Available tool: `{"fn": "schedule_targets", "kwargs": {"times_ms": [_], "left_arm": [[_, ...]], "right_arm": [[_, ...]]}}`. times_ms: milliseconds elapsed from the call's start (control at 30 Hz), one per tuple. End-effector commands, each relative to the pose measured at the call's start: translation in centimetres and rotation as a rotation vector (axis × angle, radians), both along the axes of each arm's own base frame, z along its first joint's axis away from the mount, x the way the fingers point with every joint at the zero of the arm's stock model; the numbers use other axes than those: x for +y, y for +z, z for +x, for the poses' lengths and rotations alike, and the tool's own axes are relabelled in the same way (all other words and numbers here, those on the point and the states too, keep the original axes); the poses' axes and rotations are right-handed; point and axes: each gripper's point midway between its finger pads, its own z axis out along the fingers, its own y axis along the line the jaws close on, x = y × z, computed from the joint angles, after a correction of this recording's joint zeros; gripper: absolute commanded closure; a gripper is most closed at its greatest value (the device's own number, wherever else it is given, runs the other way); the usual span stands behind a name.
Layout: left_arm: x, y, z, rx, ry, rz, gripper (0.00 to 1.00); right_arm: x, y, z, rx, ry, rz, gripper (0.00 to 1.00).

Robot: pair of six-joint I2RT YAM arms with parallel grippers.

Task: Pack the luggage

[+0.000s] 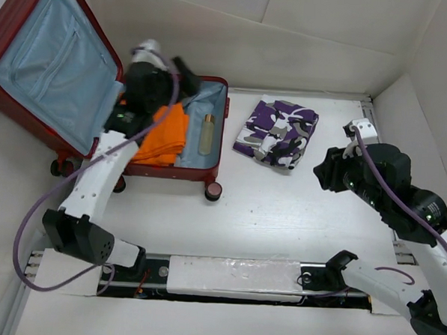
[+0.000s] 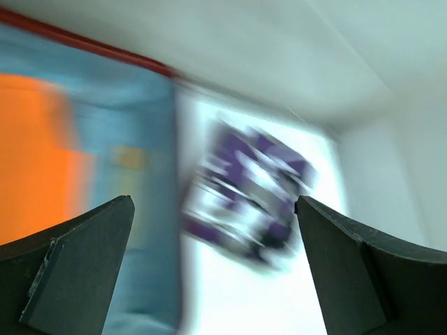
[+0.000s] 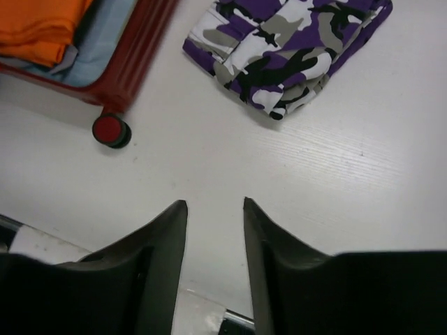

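My left pincer (image 2: 214, 202) stands spread as wide as it goes with nothing between its fingers. My left arm reaches over the open half of the luggage (image 1: 49, 61). The luggage lies at the far left of the table (image 1: 281, 208), its dark red lid propped up and leaning left, with the light blue lining showing. Inside the lower half a folded orange garment (image 1: 165, 131) lies on the left, and a slim amber bottle (image 1: 207, 133) lies beside it along the right wall. My left wrist view is blurred, but I can still make out the garments there. My right pincer (image 3: 214, 202) hangs above bare table with its fingers partly apart, a narrow gap between them, gripping nothing. Beyond it a folded purple camouflage garment (image 1: 278, 131) lies on the table, just right of the luggage and apart from it. One red-hubbed wheel (image 3: 110, 130) shows at the luggage's near corner.
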Motion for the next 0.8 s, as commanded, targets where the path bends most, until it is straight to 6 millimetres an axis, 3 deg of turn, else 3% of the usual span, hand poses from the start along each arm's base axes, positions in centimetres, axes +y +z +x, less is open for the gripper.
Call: {"fn": "schedule_targets", "kwargs": {"times_ms": [0, 33, 67, 133, 167, 200, 233, 267, 300, 333, 467, 633, 667, 700, 767], "left_arm": [[-11.5, -4.1, -1.2, 0.087, -0.208, -0.042, 0.00], [-14.2, -5.1, -1.6, 0.107, -0.258, -0.046, 0.00], [-19.2, -7.9, -2.9, 0.171, -0.354, -0.025, 0.00], [-24.9, -7.8, -4.3, 0.173, -0.466, -0.066, 0.00], [-29.3, -10.6, -6.2, 0.228, -0.543, -0.044, 0.00], [-31.3, -9.6, -6.5, 0.211, -0.562, -0.054, 0.03], [-33.0, -9.8, -6.8, 0.200, -0.578, -0.069, 0.11], [-35.0, -11.3, -7.5, 0.231, -0.589, -0.104, 0.59], [-35.5, -12.4, -7.3, 0.258, -0.571, -0.142, 0.88], [-35.6, -14.1, -7.4, 0.308, -0.546, -0.170, 0.97], [-35.5, -17.4, -7.0, 0.368, -0.379, -0.279, 1.00], [-34.7, -21.4, -7.4, 0.427, -0.307, -0.331, 1.00], [-34.5, -22.4, -7.5, 0.448, -0.295, -0.330, 0.97], [-34.5, -23.9, -8.0, 0.481, -0.268, -0.324, 0.81], [-33.8, -24.6, -8.0, 0.513, -0.215, -0.324, 0.58]], "right_arm": [[0.0, -0.6, 0.5, -0.016, -0.008, -0.010, 0.58], [0.0, -1.1, 0.5, -0.004, -0.008, -0.018, 0.68], [-0.1, -0.9, 0.3, -0.012, -0.008, -0.013, 0.82], [-0.6, -0.7, 0.3, -0.019, -0.032, -0.004, 0.84], [-0.9, -0.4, 0.1, -0.034, -0.042, 0.001, 0.84], [-1.5, -0.4, -0.4, -0.035, -0.053, -0.005, 0.79], [-1.7, -0.4, -0.7, -0.035, -0.053, -0.005, 0.73], [-2.1, -0.4, -0.9, -0.039, -0.061, -0.007, 0.65], [-2.6, -0.2, -1.6, -0.044, -0.061, -0.004, 0.50], [-2.7, -0.2, -1.9, -0.038, -0.066, 0.003, 0.43], [-2.8, -0.8, -3.8, 0.001, -0.033, 0.040, 0.22], [-2.6, -0.9, -5.4, 0.005, 0.014, 0.078, 0.17], [-2.4, -1.3, -5.5, 0.017, 0.026, 0.077, 0.17], [-2.1, -1.5, -5.8, 0.024, 0.046, 0.085, 0.17], [-2.0, -1.5, -5.9, 0.026, 0.055, 0.088, 0.17]]}}
